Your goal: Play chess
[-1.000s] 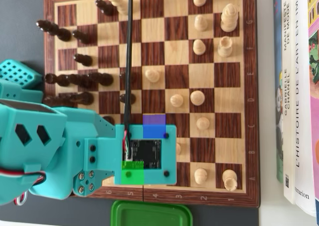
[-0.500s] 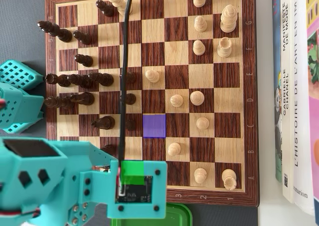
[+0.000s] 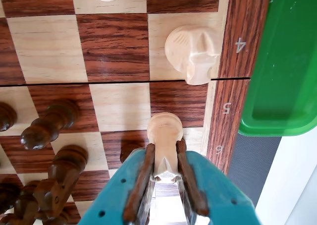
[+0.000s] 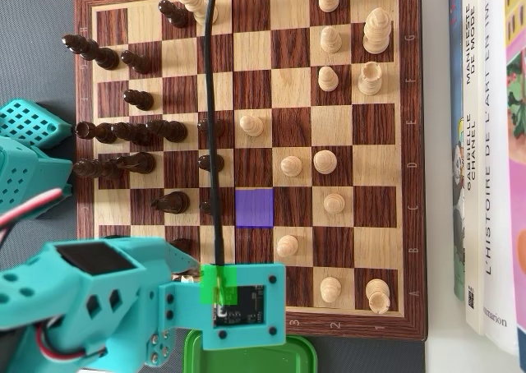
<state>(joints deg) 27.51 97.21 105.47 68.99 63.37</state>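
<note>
Fingers (image 3: 143,185) of the teal gripper (image 3: 166,173) clench a pale piece (image 3: 165,136), one brown pad on each side of its stem, its round base sticking out past the tips. In the wrist view the piece sits over the board's edge file, beside the rim numbers 5 and 6. Just beyond it on that file stands a pale knight (image 3: 193,54), by the 4. Dark pieces (image 3: 49,126) cluster at the lower left of that view. A green tray (image 3: 285,66) lies just off the board's rim, at the right.

In the overhead view the arm (image 4: 99,303) covers the board's (image 4: 246,151) bottom-left corner, near the table's bottom edge, and the gripper is hidden under the wrist housing. A blue square (image 4: 254,207) is tinted on the board, and a green one (image 4: 219,283) on the wrist. Dark pieces fill the board's left side, pale ones the right. Books (image 4: 489,143) lie along the table's right edge.
</note>
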